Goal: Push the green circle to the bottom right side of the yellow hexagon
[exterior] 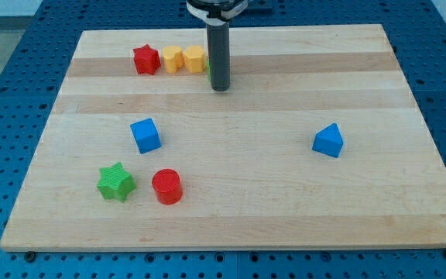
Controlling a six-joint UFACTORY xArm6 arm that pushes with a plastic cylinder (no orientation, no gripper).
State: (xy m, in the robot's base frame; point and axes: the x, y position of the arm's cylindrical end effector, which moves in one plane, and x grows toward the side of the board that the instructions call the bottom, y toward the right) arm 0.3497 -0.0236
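The yellow hexagon (194, 57) sits near the view's top, left of centre, in a row with another yellow block (172, 58) and a red star (146, 60). The green circle (207, 67) shows only as a thin green sliver against the hexagon's right side; the rod hides the rest. My tip (220, 87) rests on the board just right of and slightly below that sliver, at the lower right of the hexagon.
A blue cube (145, 135) lies left of centre. A green star (116, 182) and a red cylinder (166, 186) lie side by side at the bottom left. A blue wedge-shaped block (328, 140) lies at the right. The wooden board (285, 209) ends near the frame's edges.
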